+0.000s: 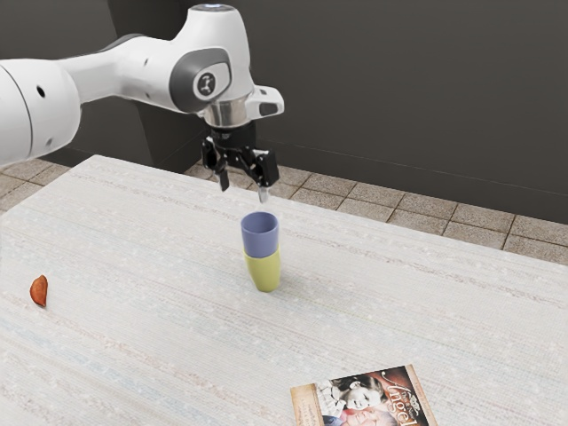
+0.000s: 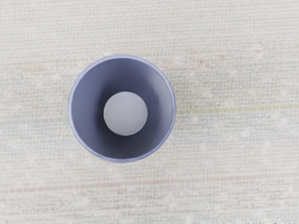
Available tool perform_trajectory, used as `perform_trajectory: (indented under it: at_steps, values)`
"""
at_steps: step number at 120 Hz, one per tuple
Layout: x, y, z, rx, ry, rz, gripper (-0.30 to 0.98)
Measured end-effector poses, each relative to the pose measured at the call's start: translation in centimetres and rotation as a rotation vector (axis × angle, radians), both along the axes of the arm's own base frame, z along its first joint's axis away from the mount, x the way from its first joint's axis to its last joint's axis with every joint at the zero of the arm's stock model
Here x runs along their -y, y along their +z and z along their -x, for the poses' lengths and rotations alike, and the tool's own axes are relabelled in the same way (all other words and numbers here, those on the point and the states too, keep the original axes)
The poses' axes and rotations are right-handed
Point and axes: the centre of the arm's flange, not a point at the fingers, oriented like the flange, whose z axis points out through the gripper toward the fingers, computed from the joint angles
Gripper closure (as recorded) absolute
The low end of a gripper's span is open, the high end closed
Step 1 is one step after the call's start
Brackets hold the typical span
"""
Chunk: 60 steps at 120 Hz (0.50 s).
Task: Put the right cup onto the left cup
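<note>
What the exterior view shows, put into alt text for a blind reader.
A blue-violet cup stands upright, stacked on a yellow-green cup on a pale table. Above hangs a white arm with an open black tool. A reddish-brown object lies toward the exterior view's left; a book reading "Angel" lies at the lower edge.

I count two cups [image 1: 261, 242], one book [image 1: 366, 404], one reddish object [image 1: 39, 290], one table [image 1: 151, 266], one pincer [image 1: 244, 193].

An indoor room of uncertain kind: beyond the tool [image 1: 244, 192] stand plain dark walls [image 1: 399, 98] over stone-like floor tiles [image 1: 426, 211]; below it spreads a pale, woven-looking tabletop [image 1: 160, 266].
</note>
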Motion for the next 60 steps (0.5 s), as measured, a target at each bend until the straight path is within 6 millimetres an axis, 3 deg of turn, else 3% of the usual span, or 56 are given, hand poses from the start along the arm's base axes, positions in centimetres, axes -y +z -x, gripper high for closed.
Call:
perform_trajectory:
  at_steps: [41,60]
  values:
    - [-3.5,6.9,4.8,0.009,-0.001,0.004,0.0]
    - [-4.4,8.7,6.2,0.006,-0.017,-0.006,0.0]
